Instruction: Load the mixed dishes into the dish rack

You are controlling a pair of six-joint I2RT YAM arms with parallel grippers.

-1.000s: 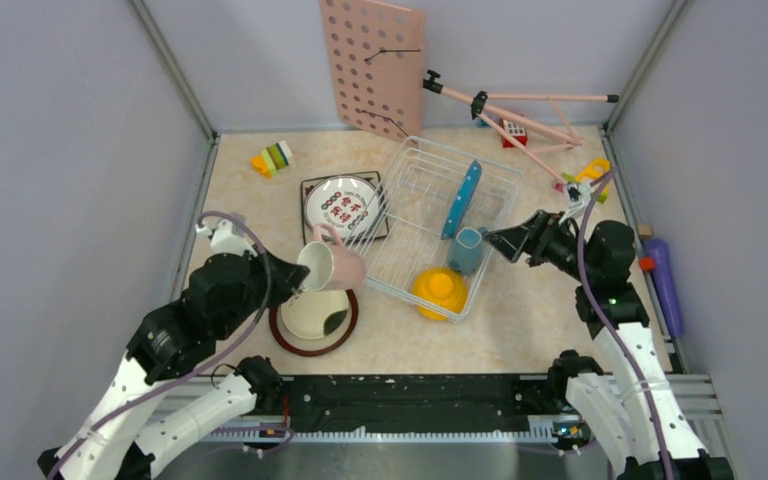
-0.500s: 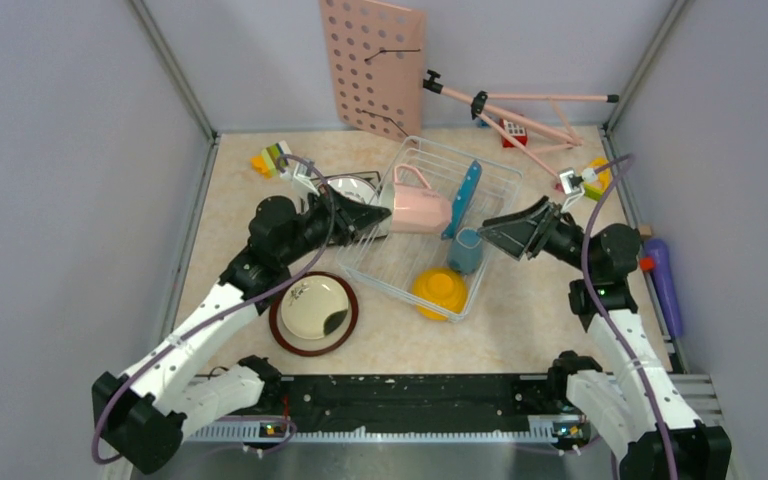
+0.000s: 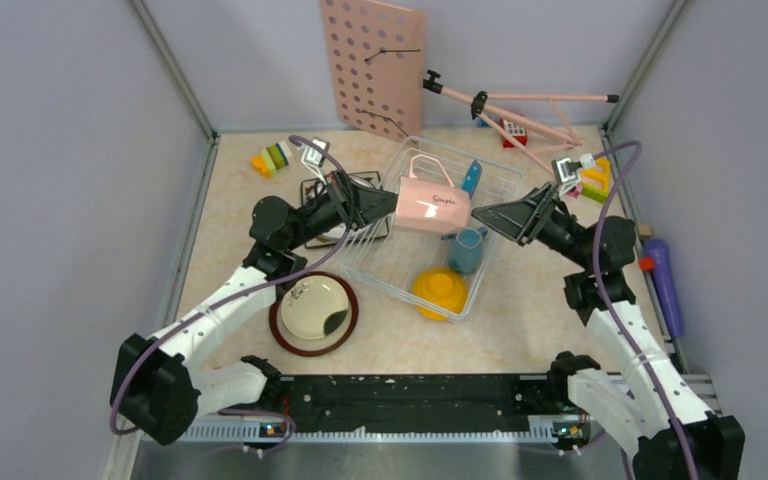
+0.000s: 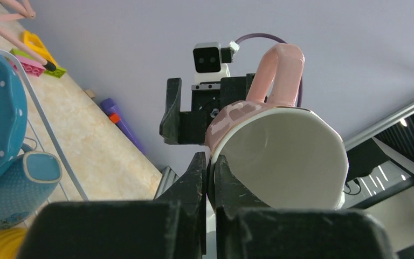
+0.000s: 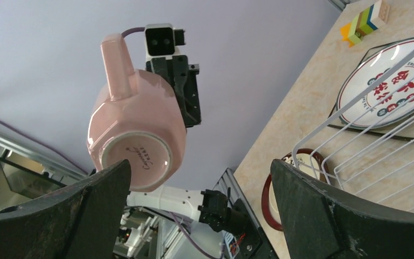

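Observation:
My left gripper (image 3: 388,203) is shut on the rim of the pink cup (image 3: 432,202) and holds it on its side in the air above the white wire dish rack (image 3: 400,262); the cup also shows in the left wrist view (image 4: 280,151) and the right wrist view (image 5: 137,132). My right gripper (image 3: 488,213) is open and empty, facing the cup's base from the right. In the rack are the blue polka-dot plate (image 3: 471,176) on edge, the blue-grey mug (image 3: 466,250) and the yellow bowl (image 3: 438,289). The white plate with characters (image 5: 385,86) lies on the square plate left of the rack.
The cream plate (image 3: 314,306) sits in the brown-rimmed plate (image 3: 282,335) at the front left. A pink pegboard (image 3: 371,66) and pink tripod (image 3: 510,110) stand at the back. Toy blocks (image 3: 272,158) lie at back left and back right (image 3: 594,180). A purple object (image 3: 663,283) lies at the right wall.
My left arm has carried the pink cup from over the brown-rimmed plate up and right to above the rack. My right gripper has risen and moved toward the cup.

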